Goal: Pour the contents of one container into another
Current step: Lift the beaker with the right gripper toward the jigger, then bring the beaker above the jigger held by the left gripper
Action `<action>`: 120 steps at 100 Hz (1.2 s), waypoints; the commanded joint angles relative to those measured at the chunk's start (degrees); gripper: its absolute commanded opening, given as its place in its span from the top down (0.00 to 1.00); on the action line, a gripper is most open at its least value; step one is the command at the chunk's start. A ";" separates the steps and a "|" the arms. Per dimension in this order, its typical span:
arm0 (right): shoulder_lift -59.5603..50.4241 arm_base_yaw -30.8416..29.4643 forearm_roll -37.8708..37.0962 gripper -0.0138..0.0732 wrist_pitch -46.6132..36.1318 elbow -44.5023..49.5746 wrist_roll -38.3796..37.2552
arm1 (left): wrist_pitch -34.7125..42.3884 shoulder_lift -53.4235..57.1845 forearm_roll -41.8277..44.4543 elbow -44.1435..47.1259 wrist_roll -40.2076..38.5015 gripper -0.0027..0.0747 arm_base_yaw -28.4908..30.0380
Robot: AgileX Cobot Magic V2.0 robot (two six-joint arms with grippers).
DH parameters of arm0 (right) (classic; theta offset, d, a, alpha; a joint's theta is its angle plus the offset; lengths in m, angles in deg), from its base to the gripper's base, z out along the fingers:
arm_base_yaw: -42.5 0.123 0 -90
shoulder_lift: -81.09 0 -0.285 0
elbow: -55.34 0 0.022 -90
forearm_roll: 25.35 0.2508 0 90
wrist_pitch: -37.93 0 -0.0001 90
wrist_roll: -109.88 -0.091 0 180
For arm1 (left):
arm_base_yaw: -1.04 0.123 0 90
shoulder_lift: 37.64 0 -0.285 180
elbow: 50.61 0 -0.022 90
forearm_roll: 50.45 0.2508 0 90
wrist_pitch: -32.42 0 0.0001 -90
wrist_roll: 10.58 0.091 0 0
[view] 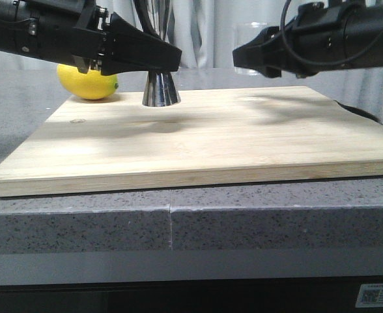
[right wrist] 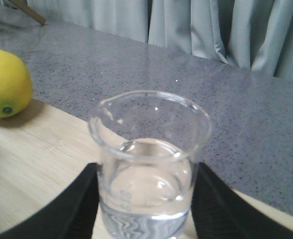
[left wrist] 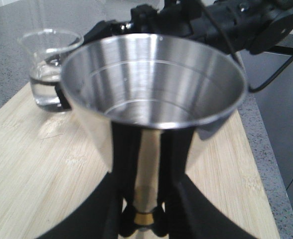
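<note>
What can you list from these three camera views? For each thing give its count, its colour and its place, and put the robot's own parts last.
Jigger: one, shiny steel with a thin gold band at the waist, upright in the air just above the board, between the left gripper's fingers.
Beaker: one, clear glass, partly filled with clear liquid, upright between the right gripper's fingers.
Lemon: one, yellow, at the board's far left edge.
Cutting board: one, pale wood, flat on the counter.
Counter: one, grey speckled stone, under the board.
Curtain: one, pale grey, behind the counter.
Left gripper: one, black, at the jigger's waist.
Right gripper: one, black, around the beaker.
</note>
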 commanded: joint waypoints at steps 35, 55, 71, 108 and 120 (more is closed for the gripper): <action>-14.28 0.06 -4.35 0.63 2.09 -1.58 -2.38 | -3.84 3.14 -3.62 -1.84 -0.48 0.98 -0.61; -18.13 0.06 -11.99 0.63 2.94 -1.58 -9.43 | -3.84 3.14 -3.62 -1.84 -0.48 0.98 -2.05; -20.34 0.06 -17.06 0.63 2.84 -1.58 -14.14 | -3.76 3.14 -3.62 -1.84 -0.48 0.98 -2.77; -23.65 0.78 -25.65 0.63 1.55 -1.58 -20.51 | -4.36 3.14 -3.62 -1.84 -0.70 0.98 -2.77; -23.65 2.87 -26.96 0.63 1.91 -1.58 -20.93 | -4.51 3.14 -3.58 -1.84 -1.50 0.98 -2.77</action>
